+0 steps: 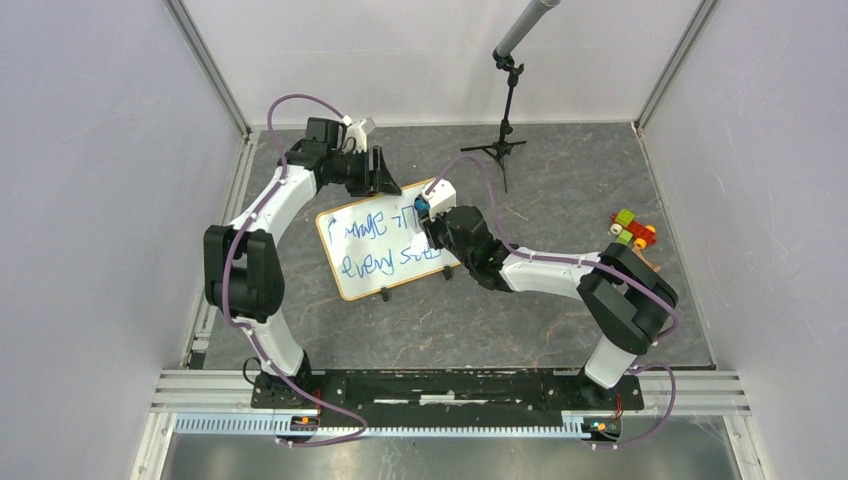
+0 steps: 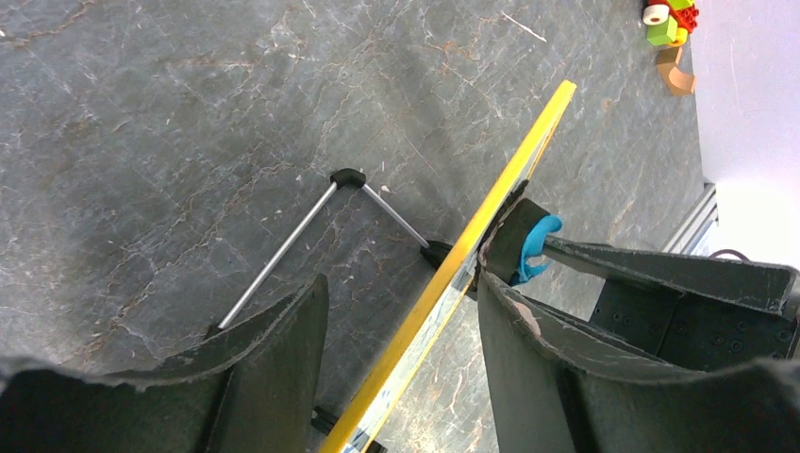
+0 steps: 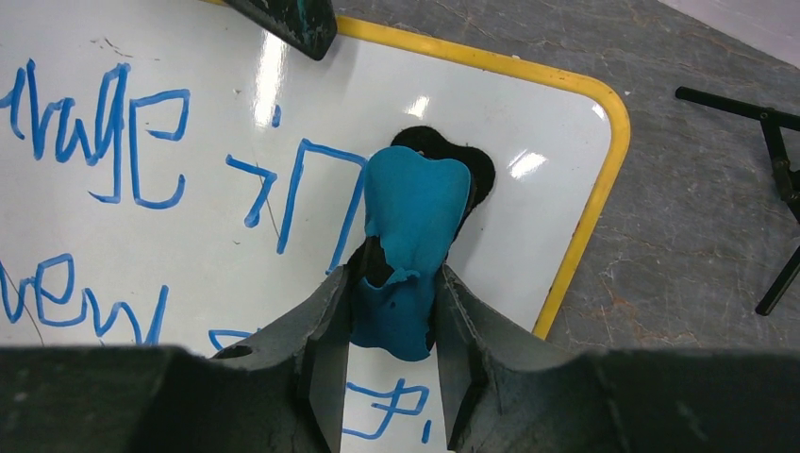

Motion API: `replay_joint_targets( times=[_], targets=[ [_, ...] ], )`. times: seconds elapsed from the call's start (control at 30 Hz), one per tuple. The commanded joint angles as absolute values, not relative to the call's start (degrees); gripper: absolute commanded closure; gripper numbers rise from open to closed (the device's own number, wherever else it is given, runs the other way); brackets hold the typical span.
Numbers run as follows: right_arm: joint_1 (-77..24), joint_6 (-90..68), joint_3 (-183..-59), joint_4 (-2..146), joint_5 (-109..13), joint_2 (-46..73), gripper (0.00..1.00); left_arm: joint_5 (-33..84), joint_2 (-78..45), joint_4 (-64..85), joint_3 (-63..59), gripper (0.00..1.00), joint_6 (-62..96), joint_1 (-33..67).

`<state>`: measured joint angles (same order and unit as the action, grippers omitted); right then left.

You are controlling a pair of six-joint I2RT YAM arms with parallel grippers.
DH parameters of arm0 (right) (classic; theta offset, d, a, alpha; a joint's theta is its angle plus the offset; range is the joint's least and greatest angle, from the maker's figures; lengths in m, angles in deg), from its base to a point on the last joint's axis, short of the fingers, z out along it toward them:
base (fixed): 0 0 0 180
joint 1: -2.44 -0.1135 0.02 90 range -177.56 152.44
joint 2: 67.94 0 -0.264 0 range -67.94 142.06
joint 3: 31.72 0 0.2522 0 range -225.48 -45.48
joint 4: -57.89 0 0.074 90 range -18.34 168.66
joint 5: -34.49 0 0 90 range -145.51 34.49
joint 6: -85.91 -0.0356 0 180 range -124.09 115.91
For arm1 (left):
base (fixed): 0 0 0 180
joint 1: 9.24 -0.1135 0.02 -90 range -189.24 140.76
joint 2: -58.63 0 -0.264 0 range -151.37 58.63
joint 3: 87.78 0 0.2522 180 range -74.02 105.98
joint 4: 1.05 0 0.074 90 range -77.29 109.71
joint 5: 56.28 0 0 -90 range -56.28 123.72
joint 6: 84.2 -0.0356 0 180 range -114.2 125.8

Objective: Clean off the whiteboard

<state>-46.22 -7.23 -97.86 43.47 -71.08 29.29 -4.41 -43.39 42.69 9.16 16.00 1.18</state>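
Note:
The whiteboard stands tilted on its wire stand mid-table, with blue handwriting across it. My right gripper is shut on a blue eraser, which presses on the board's face near its upper right corner, beside the writing. My left gripper is at the board's top edge. Its fingers straddle the yellow frame, open, with a gap on both sides. In the top view the left gripper is at the board's far edge and the right gripper at its right end.
A black tripod stand rises behind the board. Coloured toy blocks lie at the right by the right arm's elbow. The board's wire leg rests on the grey mat. Enclosure walls close off left, right and back.

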Motion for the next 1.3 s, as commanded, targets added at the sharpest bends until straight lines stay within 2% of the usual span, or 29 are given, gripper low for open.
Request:
replay_joint_targets(
  times=[0.0, 0.17, 0.3, 0.5, 0.67, 1.0, 1.27],
  targets=[
    [-46.53, -6.88, -100.08, 41.36, -72.37, 29.31, 0.55, -7.41, -43.01, 39.65, 8.29, 0.37, 18.51, 1.13],
    [-46.53, -7.26, -98.03, 39.04, -73.13, 27.15, 0.43, -7.9, -41.85, 38.55, 7.04, 0.37, 19.15, 1.13],
    [-46.5, -6.56, -97.94, 38.35, -73.75, 26.37, 0.42, -7.99, -41.81, 38.54, 6.89, 0.39, 19.31, 1.13],
    [-46.46, -6.72, -99.53, 39.31, -73.57, 28.24, 0.55, -8.11, -41.4, 38.54, 6.8, 0.45, 19.31, 1.13],
    [-46.43, -6.64, -100.12, 39.4, -73.74, 29.08, 0.61, -8.47, -41.45, 38.55, 6.69, 0.52, 19.42, 1.22],
    [-47.54, -6.2, -102.28, 38.92, -71.01, 31.7, 0.67, -9.08, -41.53, 37.27, 5.75, 0.62, 20.16, 1.82],
    [-54.13, -4.56, -105.76, 38.58, -70.84, 34.74, 0.67, -9.29, -41.82, 36.36, 5.22, 0.67, 20.65, 2.1]
  ],
)
